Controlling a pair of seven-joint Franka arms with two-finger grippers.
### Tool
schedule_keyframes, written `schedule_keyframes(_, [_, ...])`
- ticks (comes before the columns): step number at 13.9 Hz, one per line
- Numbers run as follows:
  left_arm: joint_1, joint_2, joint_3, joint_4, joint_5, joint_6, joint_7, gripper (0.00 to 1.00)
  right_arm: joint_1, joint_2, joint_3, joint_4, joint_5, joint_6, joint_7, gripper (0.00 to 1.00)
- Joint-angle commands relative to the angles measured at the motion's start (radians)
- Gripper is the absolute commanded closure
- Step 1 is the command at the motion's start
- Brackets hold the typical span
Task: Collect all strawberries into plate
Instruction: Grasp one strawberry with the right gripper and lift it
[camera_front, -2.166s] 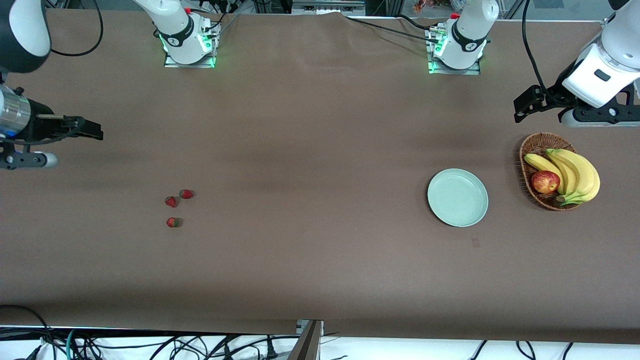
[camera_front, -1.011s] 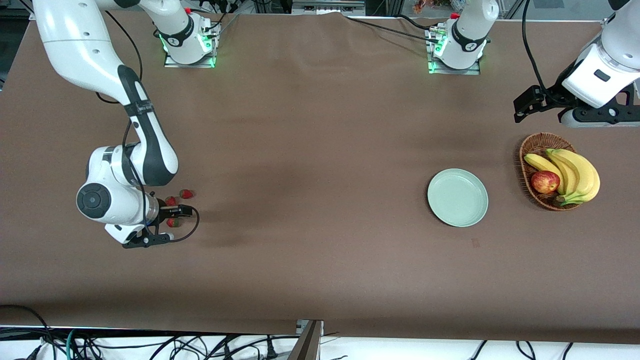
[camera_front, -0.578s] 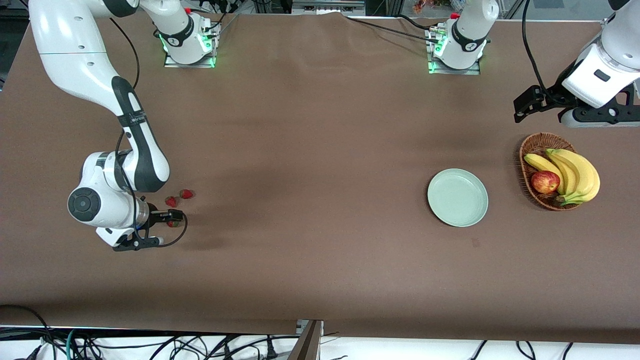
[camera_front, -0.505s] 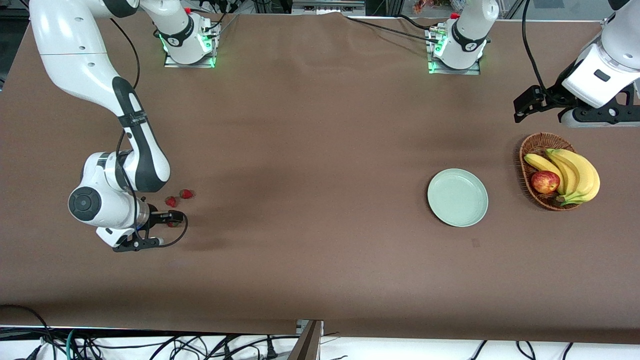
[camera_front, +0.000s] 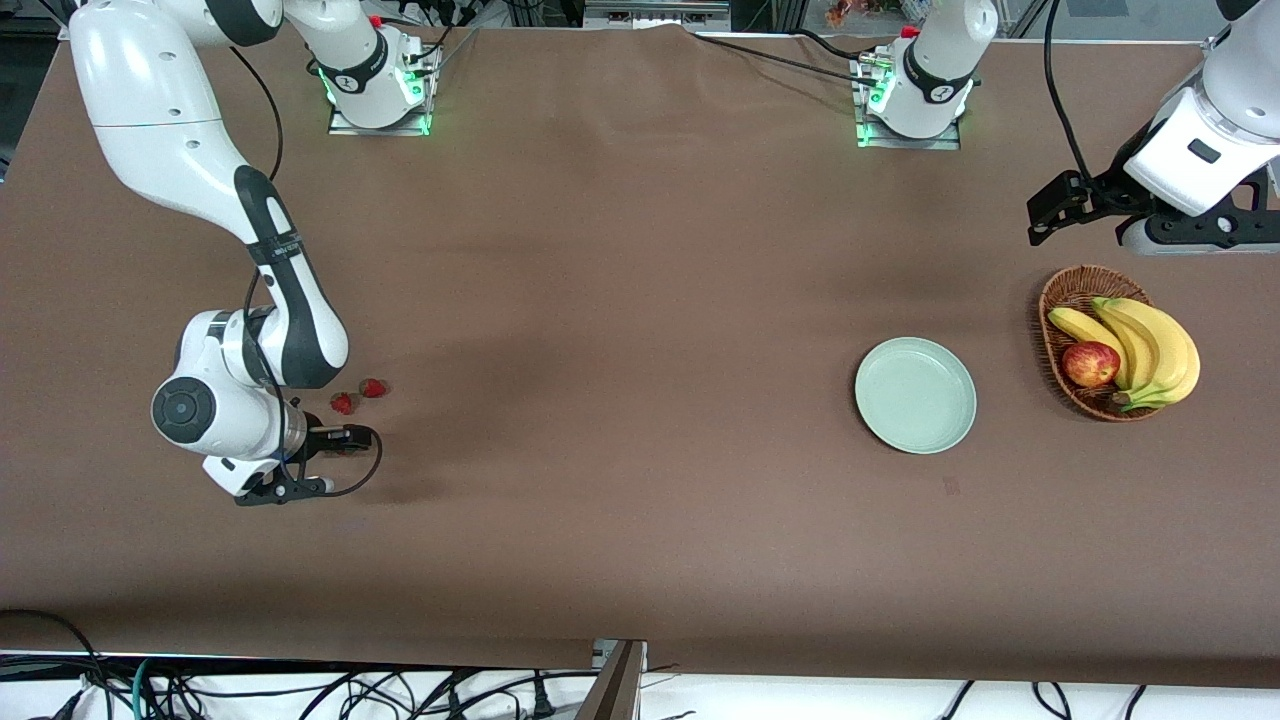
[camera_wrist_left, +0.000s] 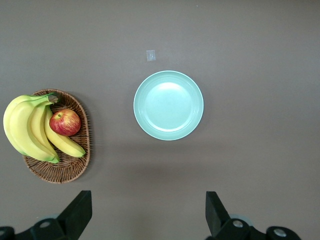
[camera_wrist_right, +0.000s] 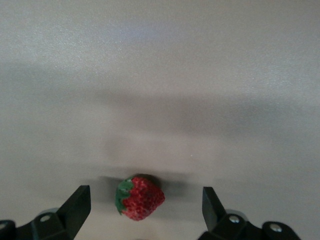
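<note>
Three strawberries lie toward the right arm's end of the table. Two of them (camera_front: 343, 403) (camera_front: 373, 388) show in the front view. The third strawberry (camera_wrist_right: 140, 198) lies on the cloth between the fingers of my right gripper (camera_wrist_right: 145, 212), which is open and low over it. In the front view the right gripper (camera_front: 350, 437) hides this berry. The pale green plate (camera_front: 915, 395) is empty and lies toward the left arm's end; it also shows in the left wrist view (camera_wrist_left: 168, 105). My left gripper (camera_front: 1048, 212) waits open and empty, high over bare cloth by the basket (camera_wrist_left: 147, 220).
A wicker basket (camera_front: 1072, 288) with bananas (camera_front: 1150, 345) and a red apple (camera_front: 1090, 363) stands beside the plate at the left arm's end. Brown cloth covers the table between the berries and the plate.
The right arm swung in from the table's end and came down over the strawberry nearest the camera, its open fingers now around it. The left arm has not moved.
</note>
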Motion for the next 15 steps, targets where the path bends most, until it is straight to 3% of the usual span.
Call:
schedule_keyframes(1, [0.0, 0.015, -0.001, 0.033, -0.016, -0.023, 0.003, 0.0, -0.008, -0.009, 0.006, -0.014, 0.001, 0.016, -0.017, 0.51])
schedule_keyframes(3, [0.0, 0.015, -0.001, 0.033, -0.016, -0.023, 0.003, 0.0, -0.008, -0.009, 0.006, -0.014, 0.002, 0.013, -0.015, 0.83])
schedule_keyframes(4, [0.0, 0.015, -0.001, 0.033, -0.016, -0.023, 0.003, 0.0, -0.008, -0.009, 0.006, -0.014, 0.004, 0.011, -0.013, 0.94])
schedule_keyframes(5, [0.0, 0.015, -0.001, 0.033, -0.016, -0.023, 0.003, 0.0, -0.006, -0.01, 0.006, -0.012, 0.004, 0.011, -0.007, 0.99])
schedule_keyframes(8, [0.0, 0.015, -0.001, 0.033, -0.016, -0.023, 0.003, 0.0, 0.006, -0.024, 0.016, 0.014, 0.013, 0.0, -0.007, 1.0])
schedule_keyframes(11, [0.0, 0.015, -0.001, 0.033, -0.016, -0.023, 0.003, 0.0, 0.064, -0.046, 0.029, 0.08, 0.015, -0.095, 0.052, 1.0])
schedule_keyframes(15, [0.0, 0.015, -0.001, 0.033, -0.016, -0.023, 0.003, 0.0, 0.216, -0.055, 0.054, 0.138, 0.015, -0.144, 0.404, 1.0])
